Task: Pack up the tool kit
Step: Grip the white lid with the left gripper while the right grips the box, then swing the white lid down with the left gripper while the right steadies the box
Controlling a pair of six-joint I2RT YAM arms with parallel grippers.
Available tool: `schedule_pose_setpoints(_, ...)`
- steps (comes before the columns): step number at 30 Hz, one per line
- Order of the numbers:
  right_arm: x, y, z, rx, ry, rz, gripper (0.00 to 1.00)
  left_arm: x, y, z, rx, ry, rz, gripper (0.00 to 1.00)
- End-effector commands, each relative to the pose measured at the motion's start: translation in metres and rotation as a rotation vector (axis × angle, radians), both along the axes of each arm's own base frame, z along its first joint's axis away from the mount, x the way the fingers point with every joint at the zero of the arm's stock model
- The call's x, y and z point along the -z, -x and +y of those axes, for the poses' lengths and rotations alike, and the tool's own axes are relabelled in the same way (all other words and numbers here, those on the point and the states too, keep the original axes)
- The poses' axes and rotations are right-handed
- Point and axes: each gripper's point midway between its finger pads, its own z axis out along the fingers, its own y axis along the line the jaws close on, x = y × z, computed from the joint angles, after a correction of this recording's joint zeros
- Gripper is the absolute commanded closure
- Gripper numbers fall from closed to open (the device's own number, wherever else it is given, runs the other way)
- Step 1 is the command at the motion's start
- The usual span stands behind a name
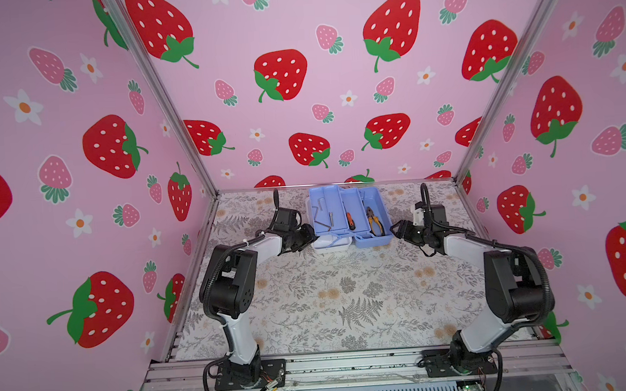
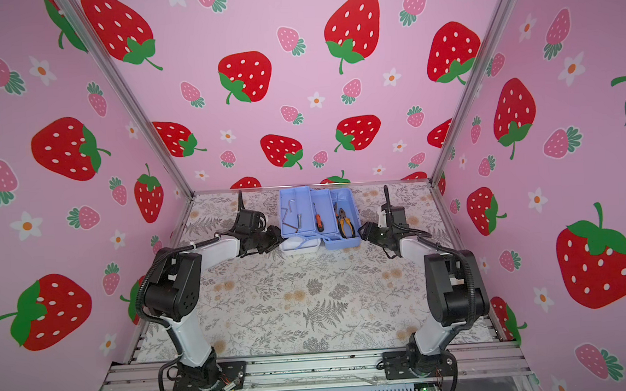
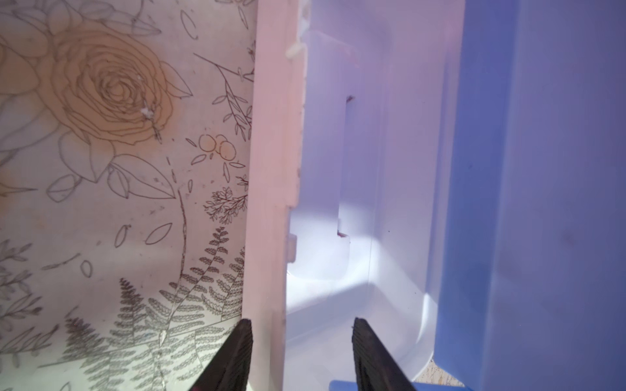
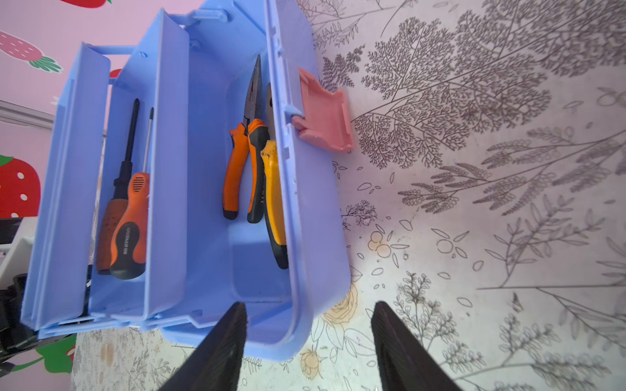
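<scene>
The open tool kit [image 1: 374,241] sat at the far middle of the flowered table [image 1: 328,306], close to the back wall, with one arm at each of its ends in both top views. The left gripper [image 1: 310,237] was at the kit's left near corner, level with the white lid [image 1: 339,243] that lay flat under the fanned-out trays. In the left wrist view its jaws [image 3: 302,321] stood apart astride the lid's side wall, with one finger [image 3: 242,352] just beside the wall and the other well clear inside, so nothing was clamped. The right gripper [image 1: 394,230] was at the kit's right near corner. In the right wrist view its jaws [image 4: 309,304] were also spread, straddling the end wall of the blue base [image 4: 210,237] without pinching it.

The kit showed one lid, one base, one pink latch [image 4: 325,115] hanging off the base's outer side, and two blue trays stepped up from the base. The base held two pairs of pliers [image 4: 244,162], one orange-handled and one yellow-handled. The middle tray [image 4: 162,203] held two screwdrivers [image 4: 125,220], lying side by side. The top tray [image 1: 322,199] held a few bent metal keys [image 1: 322,223] and a small silver piece, too small to count with certainty.
</scene>
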Motion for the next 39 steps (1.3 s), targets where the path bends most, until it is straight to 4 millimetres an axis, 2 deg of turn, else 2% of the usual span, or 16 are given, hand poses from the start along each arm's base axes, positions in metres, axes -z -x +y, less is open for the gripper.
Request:
schedule_pose_setpoints(1,0.005,-0.009,0.009,-0.032,-0.025,0.01,0.38,-0.011,-0.01,-0.003,0.008,-0.029,-0.015,0.52)
schedule_pose_setpoints(6,0.027,-0.01,0.023,-0.078,-0.014,0.049,0.39,-0.006,-0.011,-0.013,0.044,-0.093,-0.002,0.62)
schedule_pose_setpoints(10,0.037,-0.009,0.033,-0.107,0.005,0.054,0.4,-0.008,-0.011,-0.017,0.064,-0.131,0.002,0.71)
schedule_pose_setpoints(15,0.049,-0.004,0.038,-0.121,0.009,0.068,0.41,-0.021,-0.009,-0.017,0.088,-0.189,-0.005,0.9)
schedule_pose_setpoints(19,0.054,0.0,0.037,-0.121,0.01,0.062,0.41,-0.035,-0.006,-0.018,0.103,-0.23,-0.016,1.0)
schedule_pose_setpoints(26,0.045,-0.002,0.041,-0.109,0.063,0.019,0.42,-0.07,0.003,-0.011,0.1,-0.356,-0.045,1.0)
schedule_pose_setpoints(29,0.049,0.002,0.038,-0.096,0.11,0.026,0.42,-0.088,0.007,-0.01,0.11,-0.431,-0.063,1.0)
schedule_pose_setpoints(35,0.058,0.012,0.046,-0.116,0.09,0.052,0.43,-0.116,0.014,-0.031,0.157,-0.504,-0.087,1.0)
schedule_pose_setpoints(39,0.051,0.01,0.046,-0.113,0.098,0.036,0.44,-0.137,0.017,-0.051,0.186,-0.548,-0.128,1.0)
